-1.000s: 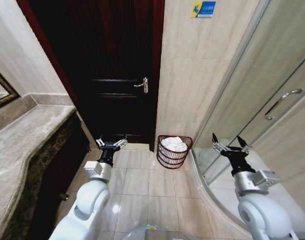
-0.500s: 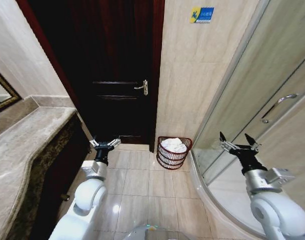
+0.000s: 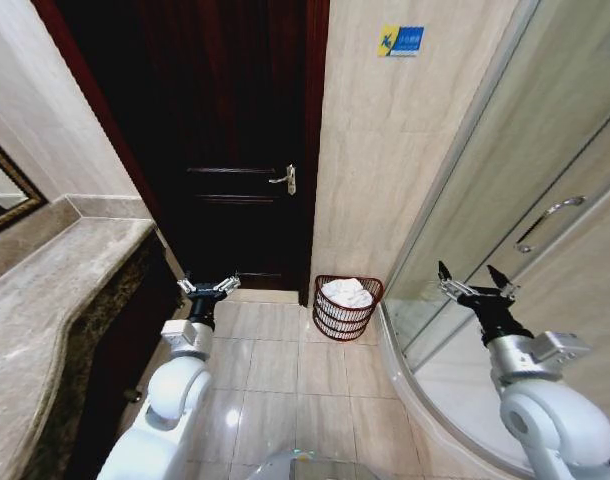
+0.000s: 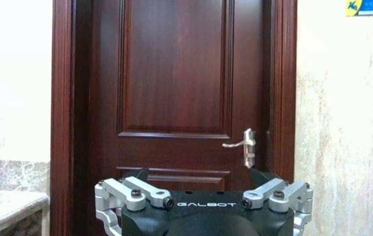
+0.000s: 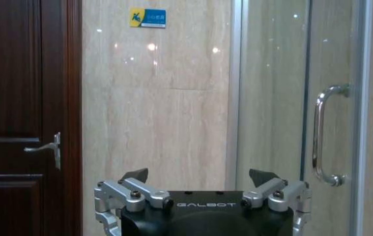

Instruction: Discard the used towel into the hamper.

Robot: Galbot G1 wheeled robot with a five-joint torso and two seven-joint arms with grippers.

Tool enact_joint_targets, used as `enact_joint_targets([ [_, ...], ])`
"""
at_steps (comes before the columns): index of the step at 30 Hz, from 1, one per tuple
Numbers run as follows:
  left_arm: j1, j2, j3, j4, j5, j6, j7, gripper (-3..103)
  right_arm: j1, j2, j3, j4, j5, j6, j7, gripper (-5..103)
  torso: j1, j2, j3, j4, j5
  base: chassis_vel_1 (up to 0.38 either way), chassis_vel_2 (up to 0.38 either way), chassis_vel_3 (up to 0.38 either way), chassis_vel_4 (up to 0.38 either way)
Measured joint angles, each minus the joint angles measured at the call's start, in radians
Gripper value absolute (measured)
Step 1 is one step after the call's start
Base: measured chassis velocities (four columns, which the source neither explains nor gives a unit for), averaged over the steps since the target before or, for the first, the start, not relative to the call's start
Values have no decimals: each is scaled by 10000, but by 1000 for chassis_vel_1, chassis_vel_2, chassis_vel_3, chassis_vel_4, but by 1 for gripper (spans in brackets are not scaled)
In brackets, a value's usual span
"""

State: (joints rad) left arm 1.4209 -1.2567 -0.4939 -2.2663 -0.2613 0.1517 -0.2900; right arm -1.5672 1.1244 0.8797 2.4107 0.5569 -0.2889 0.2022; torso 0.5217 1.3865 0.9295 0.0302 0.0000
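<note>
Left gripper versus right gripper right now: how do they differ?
The left gripper hangs in front of the dark wooden door; the right gripper hangs by the glass shower enclosure. The hamper, towel inside, stands between them, nearer neither clearly. Both are open and empty.

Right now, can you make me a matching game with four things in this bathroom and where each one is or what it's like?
Things:
1. towel
2. hamper
3. left gripper
4. blue sign

Descriptions:
A. stuck high on the beige tiled wall
B. open and empty, in front of the dark door
C. white, lying inside the basket
D. reddish-brown wire basket on the floor, by the wall between the door and the glass shower

Pairs: 1-C, 2-D, 3-B, 4-A
</note>
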Motion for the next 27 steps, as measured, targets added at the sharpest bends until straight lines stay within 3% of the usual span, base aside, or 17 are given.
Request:
enact_joint_targets([
  [27,-155,87,0,-22,-312,-26,104,100,-89,387,60,215,-134,-208,32,100,765,1669,905,0,0,0,0,0,0],
])
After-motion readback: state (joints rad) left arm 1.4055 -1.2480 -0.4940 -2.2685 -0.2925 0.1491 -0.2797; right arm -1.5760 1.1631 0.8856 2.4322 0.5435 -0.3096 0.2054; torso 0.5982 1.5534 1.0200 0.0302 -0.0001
